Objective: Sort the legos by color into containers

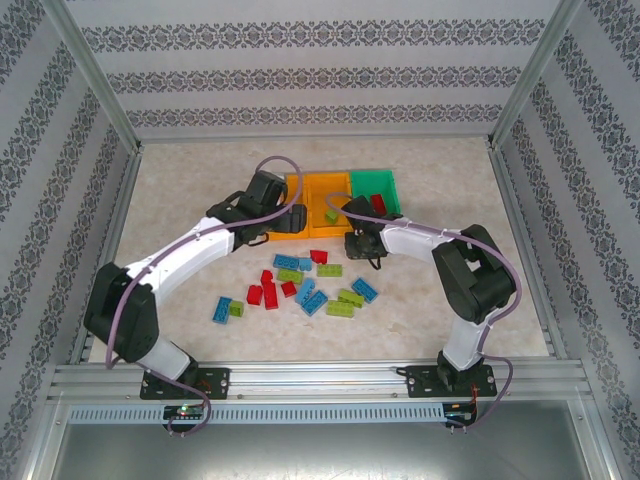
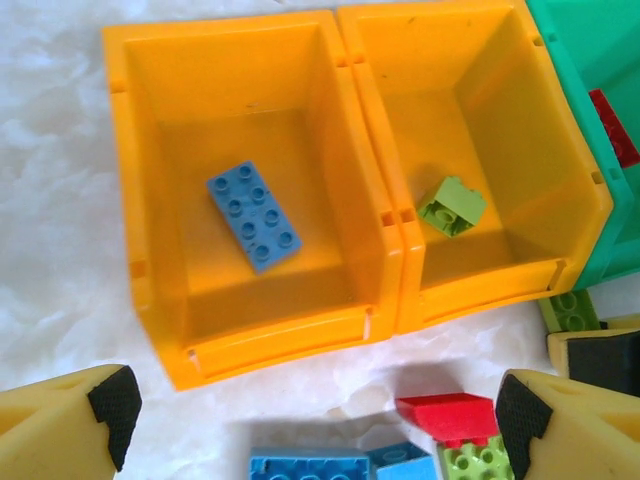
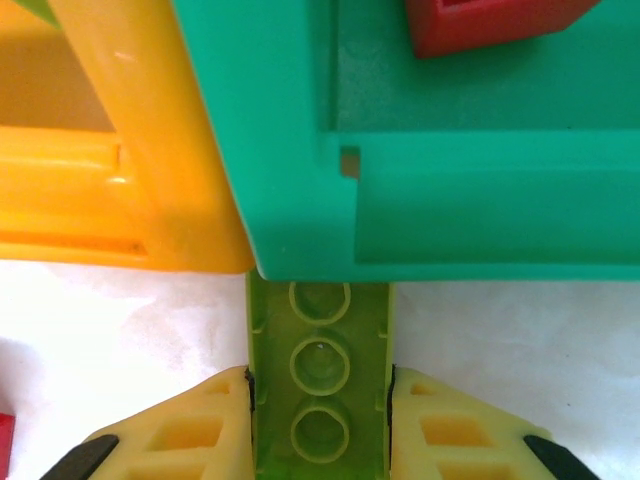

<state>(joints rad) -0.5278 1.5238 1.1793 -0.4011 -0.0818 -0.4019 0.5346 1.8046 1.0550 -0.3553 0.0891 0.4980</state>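
The pale tabletop point(image 1: 180, 200) carries the containers point(image 1: 328, 178) at the 12 o'clock side of the work area. They are three bins joined in a row: the left orange bin point(image 2: 130, 200), the middle orange bin point(image 2: 560, 180) and, at its 3 o'clock, the green bin point(image 3: 300, 150).

The left end effector point(image 2: 318, 405) hovers at the 6 o'clock edge of the left orange bin with its jaws spread wide and nothing between them. The right end effector point(image 3: 320, 420) sits at the 6 o'clock edge of the green bin, clenched on a lime brick point(image 3: 320, 350) held lengthwise. The brick's far end tucks below that bin's front lip. Whether it is off the tabletop, I cannot tell.

The loose legos point(image 1: 300, 285) lie scattered at 6 o'clock of the bins, red, blue and lime mixed. A blue brick point(image 2: 255, 215) lies flat in the left orange bin, a small lime piece point(image 2: 452, 206) tilted in the middle one, and a red brick point(image 3: 490, 25) in the green.

The step in hand looks like a pick just secured. The next move likely calls for letting go of the brick almost where it is, at the green bin's front lip.
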